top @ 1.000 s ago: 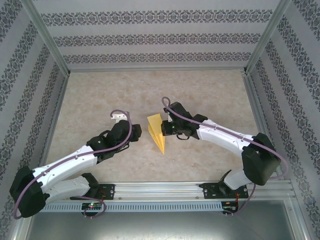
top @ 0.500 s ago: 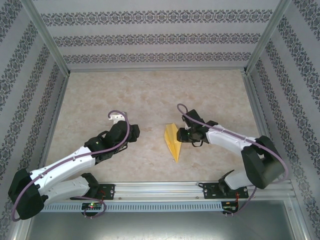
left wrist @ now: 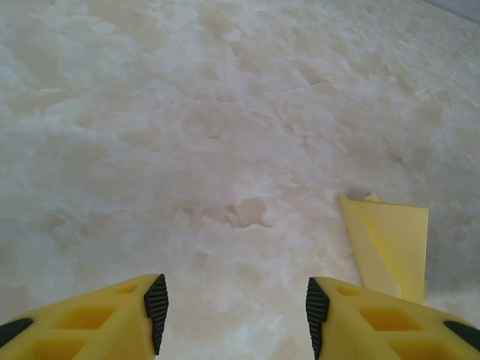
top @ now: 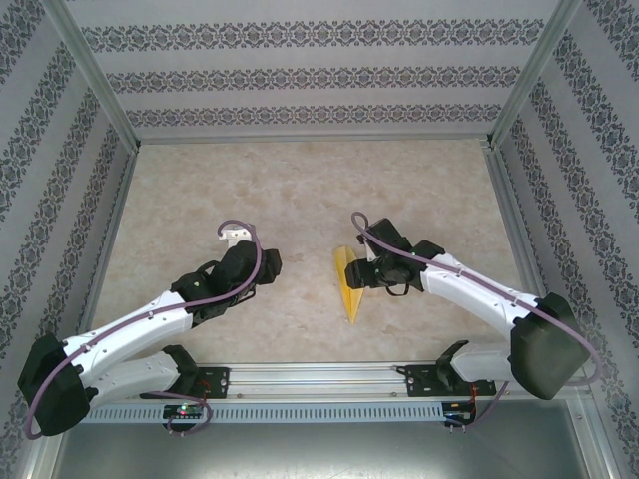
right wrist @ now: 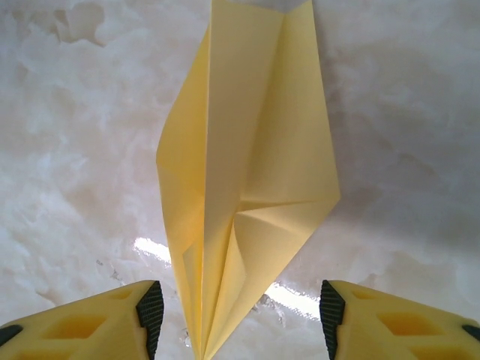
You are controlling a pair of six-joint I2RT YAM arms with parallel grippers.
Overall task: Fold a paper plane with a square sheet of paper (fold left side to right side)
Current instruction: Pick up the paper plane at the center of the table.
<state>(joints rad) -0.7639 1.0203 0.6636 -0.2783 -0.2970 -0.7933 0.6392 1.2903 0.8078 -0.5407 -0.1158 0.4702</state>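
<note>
Centre fold in hand: your right gripper (right wrist: 240, 311) straddles the paper plane (right wrist: 251, 165), jaws apart, left gripper (left wrist: 236, 311) likewise spread, empty; next, pinch the crease.

**Matt paper on a polished, stone-look bench**

The paper plane (right wrist: 247, 187) is thin yellow-orange paper, matt and smooth-faced, with sharp, clean creases. The bench (top: 300, 180) under it looks like cream marble. It is smooth with a slight sheen, and bright glints lie beside the paper in the right wrist view. The right tool (right wrist: 236, 315) and left tool (left wrist: 234, 315) have fingers of yellow moulded plastic, dull rather than glossy, each faced with a black ribbed pad (right wrist: 150, 309) that looks rubbery. The arms (top: 150, 324) wear smooth white plastic shells with black joints. The frame rail (top: 329, 377) is bare pale metal. The walls (top: 319, 75) look matt and carry a printed pattern.
</note>
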